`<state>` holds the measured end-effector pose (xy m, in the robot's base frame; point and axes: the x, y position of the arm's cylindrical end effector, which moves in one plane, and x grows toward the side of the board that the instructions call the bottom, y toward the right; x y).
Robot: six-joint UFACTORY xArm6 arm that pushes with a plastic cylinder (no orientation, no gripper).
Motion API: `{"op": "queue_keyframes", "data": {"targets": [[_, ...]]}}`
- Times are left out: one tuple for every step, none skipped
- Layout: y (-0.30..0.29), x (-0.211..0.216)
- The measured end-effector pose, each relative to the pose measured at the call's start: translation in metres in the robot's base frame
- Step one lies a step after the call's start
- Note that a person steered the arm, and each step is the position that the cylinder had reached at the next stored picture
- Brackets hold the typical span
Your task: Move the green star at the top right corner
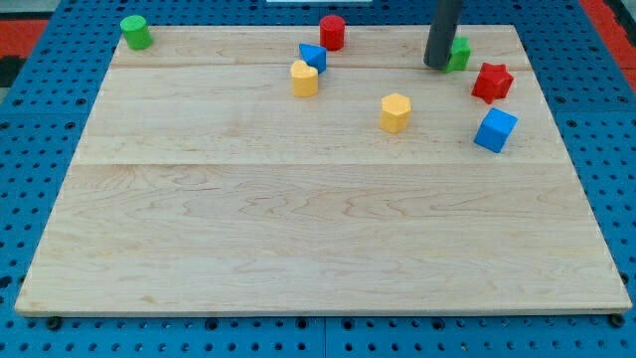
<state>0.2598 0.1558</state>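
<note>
The green star (459,54) lies near the board's top right, partly hidden behind my dark rod. My tip (436,65) rests on the board right against the star's left side. The red star (492,82) lies just below and right of the green star, apart from it. The blue cube (495,130) sits below the red star.
A yellow hexagonal block (396,112) lies left of the blue cube. A yellow block (304,78) touches a blue block (313,57) at top centre, with a red cylinder (332,32) above. A green cylinder (135,32) stands at the top left corner of the wooden board (298,219).
</note>
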Motion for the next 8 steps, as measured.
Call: {"op": "queue_keyframes", "data": {"targets": [[0.018,-0.013],[0.026,-0.01],[0.032,0.019],[0.033,0.016],[0.03,-0.005],[0.031,-0.038],[0.025,-0.031],[0.037,0.025]]}}
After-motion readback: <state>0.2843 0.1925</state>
